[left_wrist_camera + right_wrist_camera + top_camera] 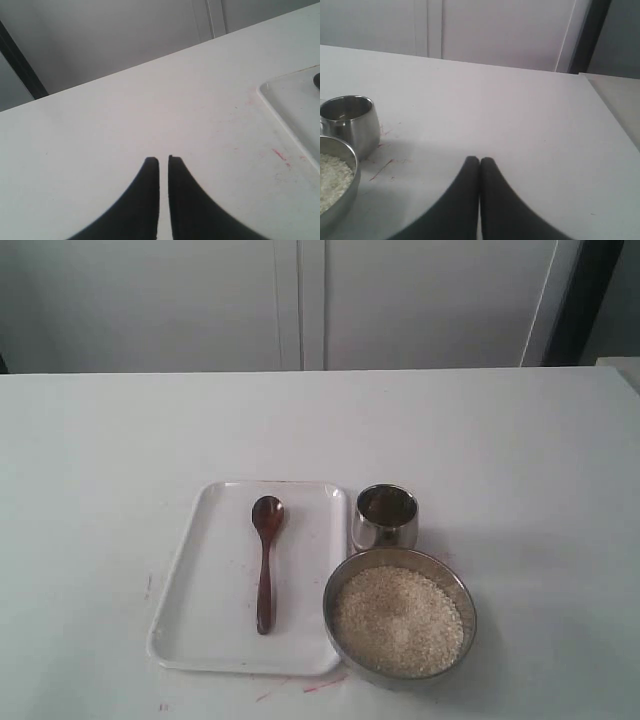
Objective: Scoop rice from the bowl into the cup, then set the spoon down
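Note:
The dark wooden spoon point(265, 562) lies on a white tray point(200, 630), its oval bowl toward the far side. To the tray's right stands the small steel cup point(385, 517) point(351, 121). Just in front of it sits the wide steel bowl point(342, 585) point(345, 195), filled with off-white rice point(398, 620) point(331, 181). Neither arm shows in the exterior view. My left gripper point(163, 159) is open and empty over bare table, left of the tray's corner point(280, 97). My right gripper point(479, 159) is shut and empty, right of the cup and bowl.
The white table point(520, 460) runs back to a pale wall with a dark vertical strip at the far right. Faint red marks point(280, 155) stain the tabletop near the tray's front corner and beside the cup point(382, 169).

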`<move>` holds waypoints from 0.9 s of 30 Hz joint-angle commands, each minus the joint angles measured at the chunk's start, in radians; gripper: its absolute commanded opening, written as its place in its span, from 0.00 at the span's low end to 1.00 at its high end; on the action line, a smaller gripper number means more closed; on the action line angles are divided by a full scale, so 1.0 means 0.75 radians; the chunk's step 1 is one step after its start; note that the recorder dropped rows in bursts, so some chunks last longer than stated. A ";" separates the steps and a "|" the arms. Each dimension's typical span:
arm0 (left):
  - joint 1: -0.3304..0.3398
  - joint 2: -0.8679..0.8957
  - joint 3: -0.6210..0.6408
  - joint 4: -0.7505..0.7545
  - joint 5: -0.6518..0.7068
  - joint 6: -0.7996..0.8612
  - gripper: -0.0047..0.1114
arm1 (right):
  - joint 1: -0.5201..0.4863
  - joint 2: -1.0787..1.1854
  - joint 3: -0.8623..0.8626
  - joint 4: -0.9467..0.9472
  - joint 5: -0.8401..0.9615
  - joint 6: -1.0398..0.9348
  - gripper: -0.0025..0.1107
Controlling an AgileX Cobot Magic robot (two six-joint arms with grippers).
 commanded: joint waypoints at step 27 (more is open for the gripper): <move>-0.004 0.001 -0.008 -0.012 -0.008 -0.002 0.16 | -0.025 -0.008 0.008 0.000 0.125 -0.013 0.02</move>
